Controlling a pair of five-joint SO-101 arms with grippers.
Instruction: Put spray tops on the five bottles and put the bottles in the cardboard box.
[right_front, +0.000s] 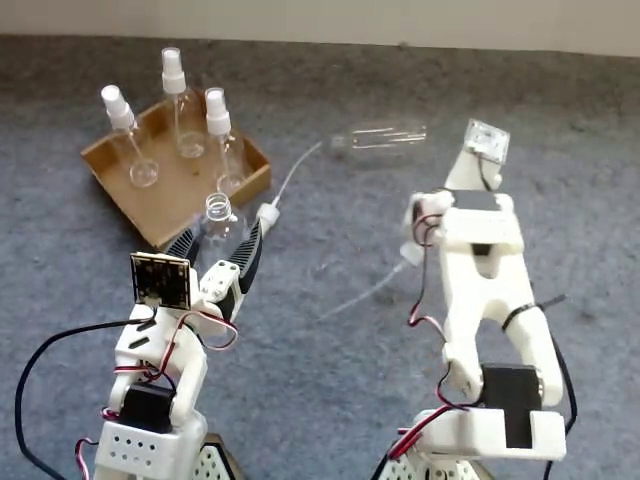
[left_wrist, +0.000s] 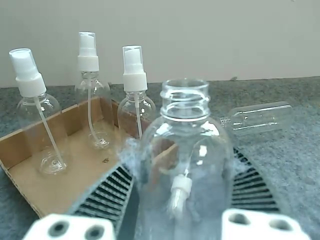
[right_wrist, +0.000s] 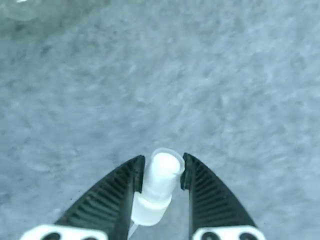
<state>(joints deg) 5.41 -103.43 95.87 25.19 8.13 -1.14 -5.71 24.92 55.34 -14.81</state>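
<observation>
Inspector: Status at inspection?

Assessor: Capping of the fourth bottle appeared to be in hand. The left gripper was clamped on an uncapped bottle, upright just beside the cardboard box, where three capped bottles stood. The right gripper was closed on a spray top, well apart over the table.

Inspector: Next move?

Assessor: In my judgement, the top's tube had to be threaded squarely into the open neck. A fifth bottle lay on its side beyond; a loose spray top lay near the left gripper.
</observation>
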